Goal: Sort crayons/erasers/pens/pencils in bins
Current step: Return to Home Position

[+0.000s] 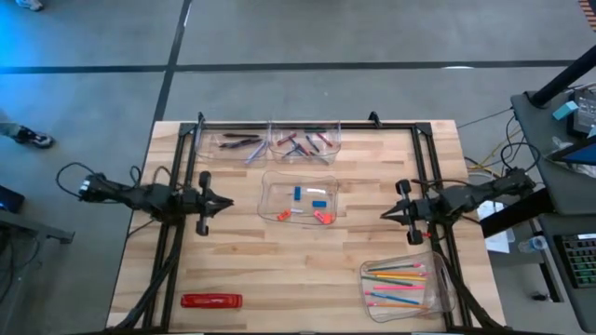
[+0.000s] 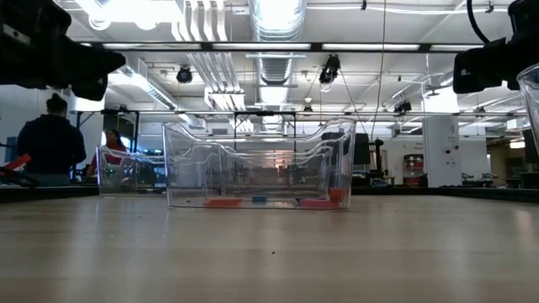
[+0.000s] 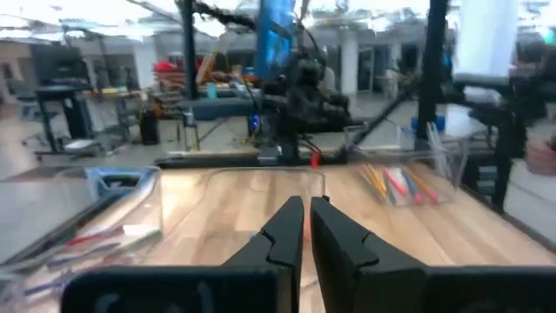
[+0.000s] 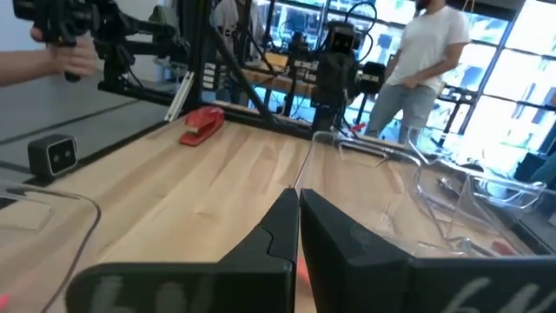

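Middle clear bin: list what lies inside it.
The clear plastic middle bin holds small blue erasers and pink-red erasers. Nothing in it looks covered.

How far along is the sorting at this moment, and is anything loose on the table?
It looks finished. Dark pens and crayons lie in the two far bins, erasers in the middle bin, and pencils in the near right bin. Nothing is in hand: the left gripper and right gripper are shut and empty beside the middle bin. Only a red stapler lies loose.
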